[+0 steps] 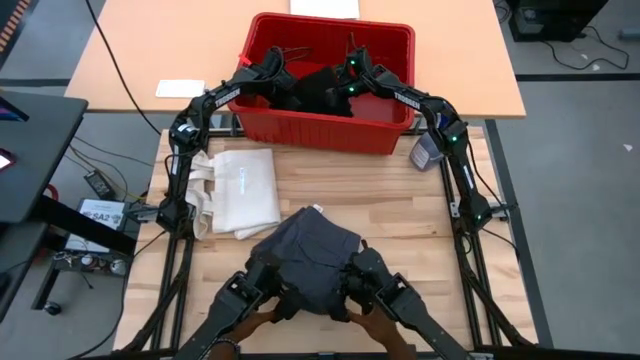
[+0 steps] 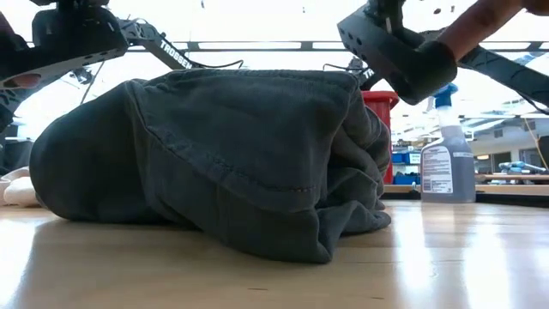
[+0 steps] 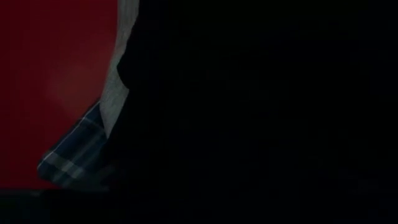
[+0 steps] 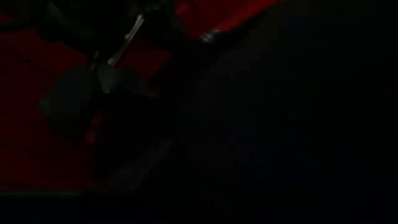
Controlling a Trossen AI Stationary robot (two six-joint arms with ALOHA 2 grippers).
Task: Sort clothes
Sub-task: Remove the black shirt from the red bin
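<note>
Both arms reach into a red bin (image 1: 322,132) at the table's far edge. My left gripper (image 1: 287,73) and my right gripper (image 1: 350,76) sit close on either side of a black piece (image 1: 318,92) heaped inside it. The left wrist view shows a blue-and-white plaid piece (image 3: 76,155) against the bin's red wall, next to dark cloth. The right wrist view is nearly all dark cloth. Dark charcoal-grey shorts (image 1: 305,258) lie bunched on the wooden table near its near edge and fill the low view (image 2: 223,154).
A cream-white tote bag (image 1: 240,190) lies flat on the table's left part. A spray bottle (image 1: 427,152) stands by the bin's right corner. At the near edge, two more dark arm handles (image 1: 370,285) hover by the shorts, with a person's hands on them.
</note>
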